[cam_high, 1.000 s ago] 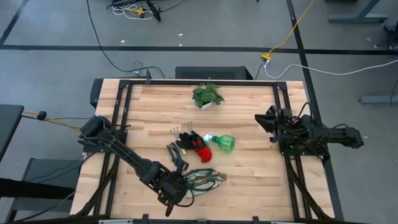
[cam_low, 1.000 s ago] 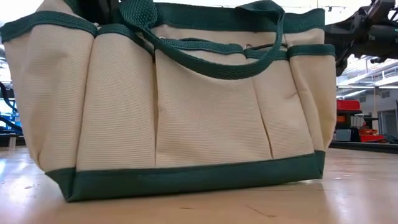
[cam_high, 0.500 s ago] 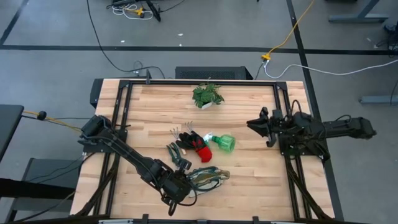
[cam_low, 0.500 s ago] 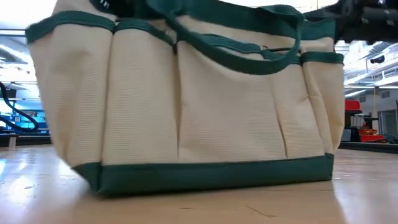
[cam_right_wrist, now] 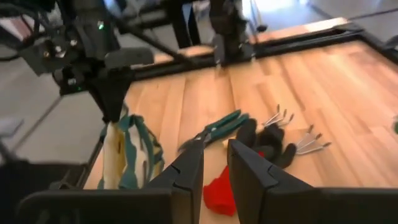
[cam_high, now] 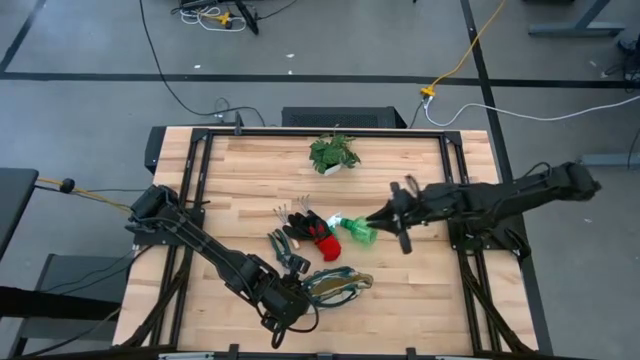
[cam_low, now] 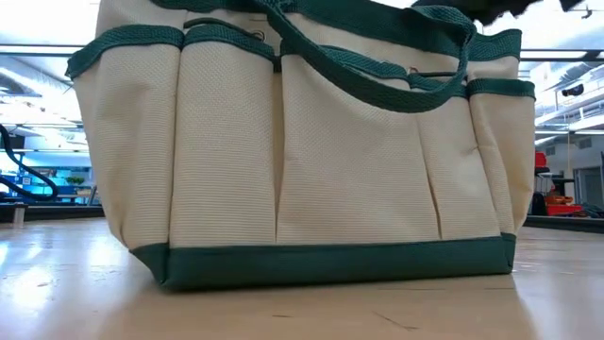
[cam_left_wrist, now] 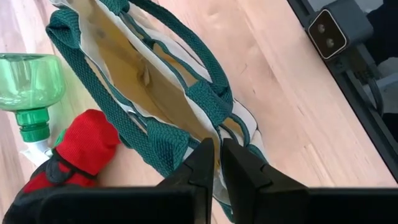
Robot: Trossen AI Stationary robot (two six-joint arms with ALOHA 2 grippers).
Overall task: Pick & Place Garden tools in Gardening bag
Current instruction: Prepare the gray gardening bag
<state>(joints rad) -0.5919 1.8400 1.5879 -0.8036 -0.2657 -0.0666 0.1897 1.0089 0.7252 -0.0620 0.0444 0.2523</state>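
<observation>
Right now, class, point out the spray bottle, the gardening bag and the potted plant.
spray bottle [cam_high: 361, 231], high view, green body.
gardening bag [cam_low: 311, 170], low view, beige front panel.
potted plant [cam_high: 334, 153], high view, leaves.

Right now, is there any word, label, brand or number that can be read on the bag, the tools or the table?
None can be read.
Gardening bag: plain canvas, no print.
Spray bottle and gloves: no label in view.
Signs in the room behind the table: too blurred to read.

Wooden table [cam_high: 400, 290] bears bag [cam_high: 335, 287], gloves [cam_high: 315, 232], bottle [cam_high: 356, 230], plant [cam_high: 334, 153], seemingly shears [cam_high: 284, 250].
</observation>
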